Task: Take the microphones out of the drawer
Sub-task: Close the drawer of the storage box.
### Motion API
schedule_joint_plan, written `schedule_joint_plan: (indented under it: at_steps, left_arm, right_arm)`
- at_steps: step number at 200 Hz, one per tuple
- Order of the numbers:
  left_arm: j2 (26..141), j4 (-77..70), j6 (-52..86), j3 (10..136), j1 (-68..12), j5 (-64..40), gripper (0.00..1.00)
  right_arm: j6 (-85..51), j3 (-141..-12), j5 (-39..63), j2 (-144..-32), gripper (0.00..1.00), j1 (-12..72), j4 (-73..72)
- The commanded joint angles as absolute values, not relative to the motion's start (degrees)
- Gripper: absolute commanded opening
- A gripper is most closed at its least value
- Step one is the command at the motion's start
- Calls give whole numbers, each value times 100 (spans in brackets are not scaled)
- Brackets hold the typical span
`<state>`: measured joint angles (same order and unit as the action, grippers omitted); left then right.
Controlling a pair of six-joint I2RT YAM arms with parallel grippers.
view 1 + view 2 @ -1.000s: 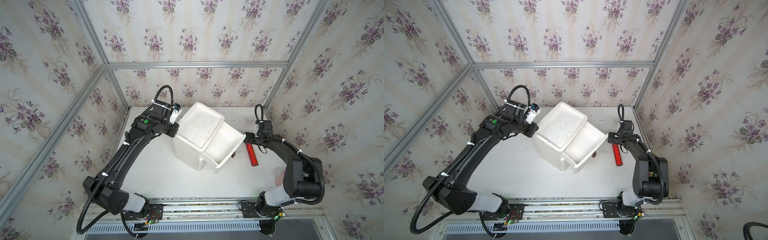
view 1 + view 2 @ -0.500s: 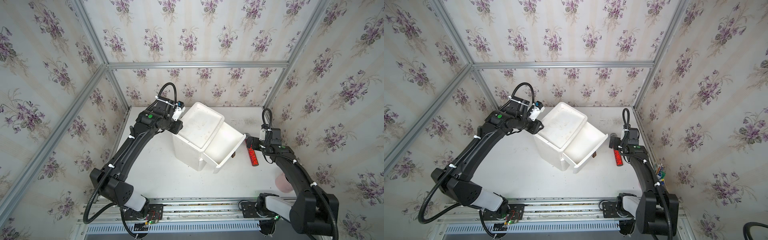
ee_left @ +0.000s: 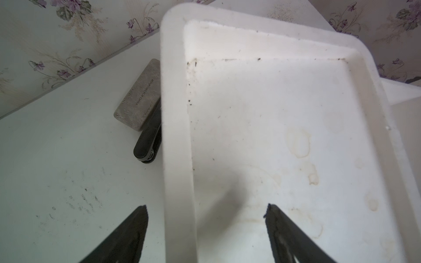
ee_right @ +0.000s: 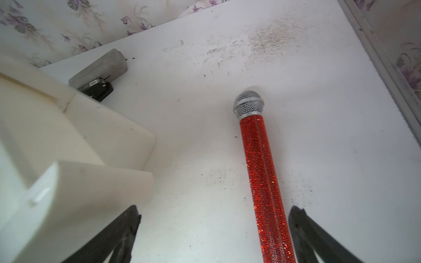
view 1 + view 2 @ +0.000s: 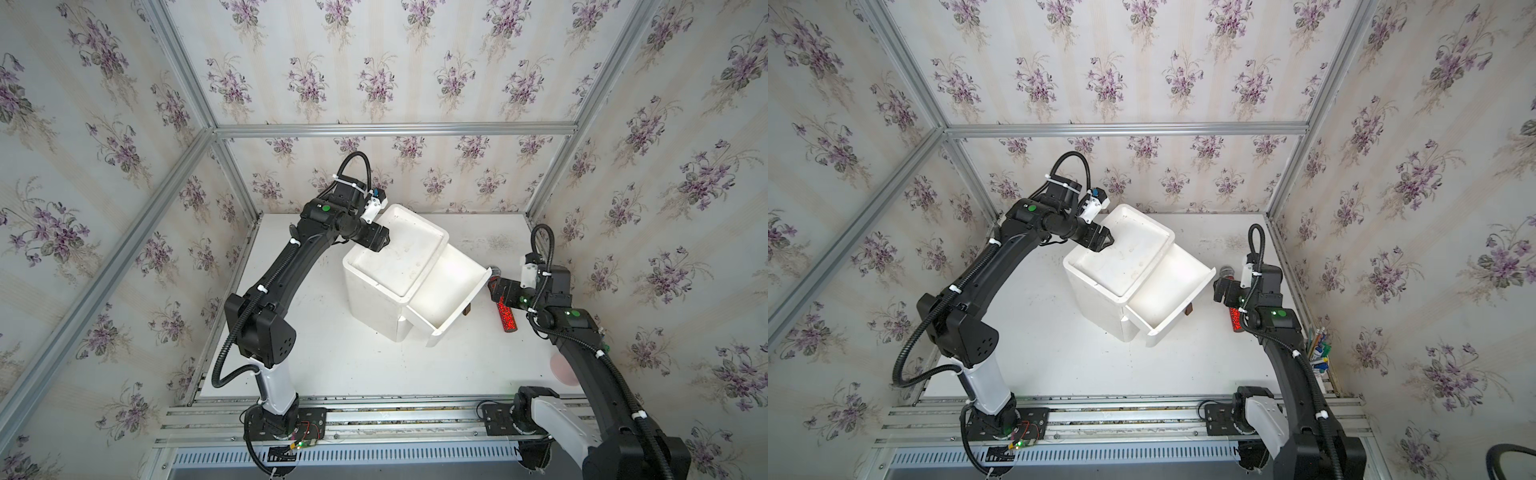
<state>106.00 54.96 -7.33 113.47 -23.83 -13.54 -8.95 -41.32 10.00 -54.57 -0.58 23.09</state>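
Right wrist, glittery red cylindrical microphone on table, left gripper, right gripper both released.

Red glitter microphone, white drawer, violet-flowered walls.

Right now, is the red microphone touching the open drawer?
Apart. The right wrist view shows a wide strip of bare table between the microphone and the drawer.
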Motion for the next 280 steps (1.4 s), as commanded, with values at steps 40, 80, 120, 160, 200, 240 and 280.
schedule_joint_plan:
  at_steps: [40,80,120,160,200,240,280]
  left_arm:
    - [10553,5716,-1100,11219,-2557,-1910,62]
    - [10495,5979,-1431,10974,-2605,-2010,57]
    - [10546,6065,-1480,10989,-2645,-1992,57]
    - [10590,6066,-1443,10972,-2647,-1875,57]
    - [10618,6070,-1426,10997,-2648,-1883,57]
    - [10516,6094,-1514,10954,-2637,-1848,57]
    - [10489,6084,-1564,10861,-2642,-2036,57]
  right_arm:
    - [-1428,-4164,1177,-5506,100,587,1878]
    - [-1710,-4459,1075,-5800,100,1370,989]
    - [-1920,-4849,1120,-6278,100,1883,620]
    - [-2025,-4775,717,-6186,100,1892,709]
    - [-1977,-4172,619,-5464,100,1881,660]
    - [-2092,-3801,648,-5509,100,1881,832]
    - [-2351,-3292,1394,-5360,100,2084,-440]
